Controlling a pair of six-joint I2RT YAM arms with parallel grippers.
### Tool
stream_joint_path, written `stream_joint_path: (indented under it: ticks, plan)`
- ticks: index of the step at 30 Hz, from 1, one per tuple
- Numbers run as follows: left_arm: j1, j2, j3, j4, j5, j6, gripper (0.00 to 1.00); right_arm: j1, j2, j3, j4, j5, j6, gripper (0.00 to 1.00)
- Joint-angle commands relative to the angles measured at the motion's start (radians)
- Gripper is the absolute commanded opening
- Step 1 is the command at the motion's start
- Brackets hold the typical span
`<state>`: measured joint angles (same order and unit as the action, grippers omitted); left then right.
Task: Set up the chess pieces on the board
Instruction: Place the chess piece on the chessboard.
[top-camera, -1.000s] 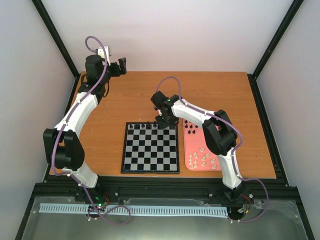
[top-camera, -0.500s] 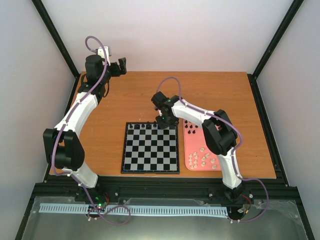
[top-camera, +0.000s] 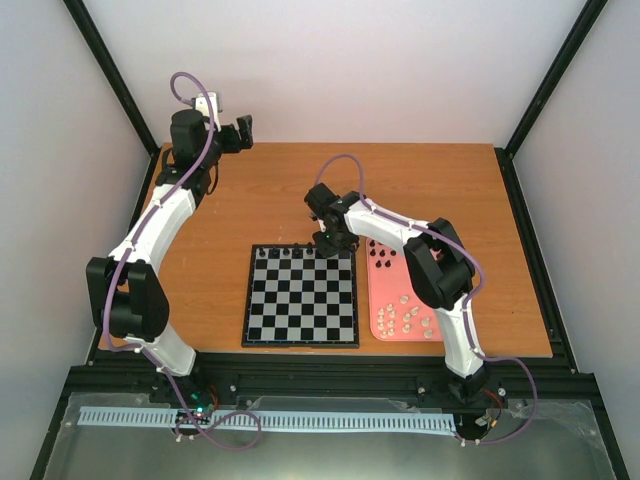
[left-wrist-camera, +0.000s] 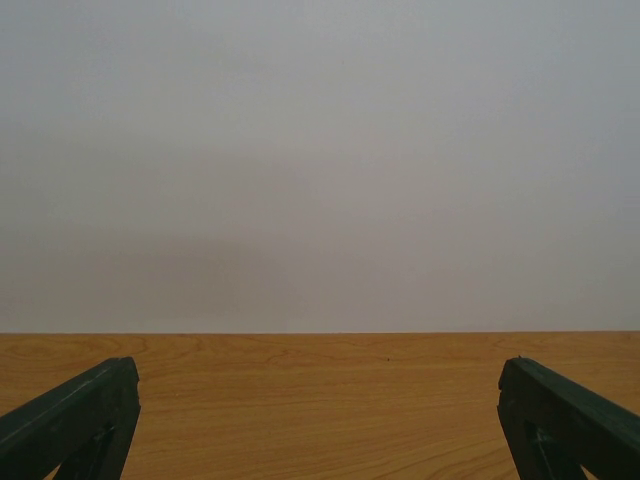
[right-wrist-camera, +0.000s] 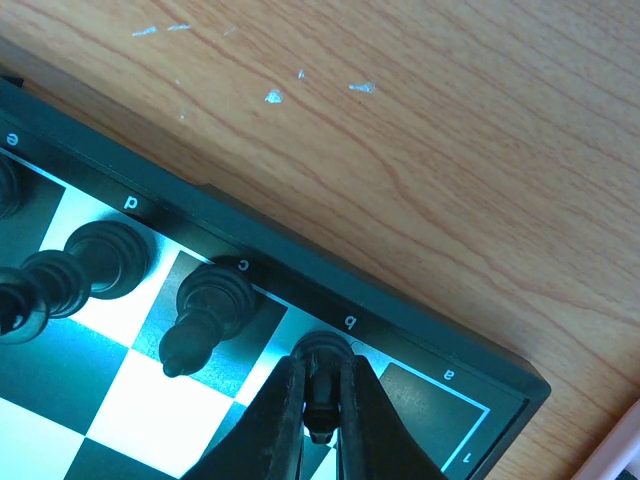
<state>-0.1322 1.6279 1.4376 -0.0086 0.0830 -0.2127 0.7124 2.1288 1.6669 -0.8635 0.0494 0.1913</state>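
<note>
The chessboard lies flat on the wooden table, with a few black pieces along its far row. My right gripper is at the board's far right corner. In the right wrist view it is shut on a black chess piece standing on the b square of the board. Other black pieces stand on the c and d squares to its left. My left gripper is open and empty above the far left table corner; its fingers frame bare wood.
A pink tray lies right of the board, holding several cream-white pieces near its front and a few black pieces at its far end. Black frame posts and white walls surround the table.
My right gripper has shifted slightly to the right along the board's far row and lowered. The left arm has not moved.
</note>
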Motion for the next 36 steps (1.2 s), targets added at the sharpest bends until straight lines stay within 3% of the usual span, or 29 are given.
stream_joint_path:
  ticks: [1,30,36]
  plan:
    - [-0.004,0.007,0.053,0.002,0.007,0.004,1.00,-0.001,-0.007,-0.027,0.011,-0.014,0.004,0.08]
    - [-0.006,0.004,0.052,0.000,0.005,0.004,1.00,0.029,-0.037,-0.034,-0.012,-0.003,0.004,0.08]
    - [-0.006,0.005,0.052,0.002,0.008,0.004,1.00,0.030,-0.048,-0.038,-0.012,0.027,0.004,0.15]
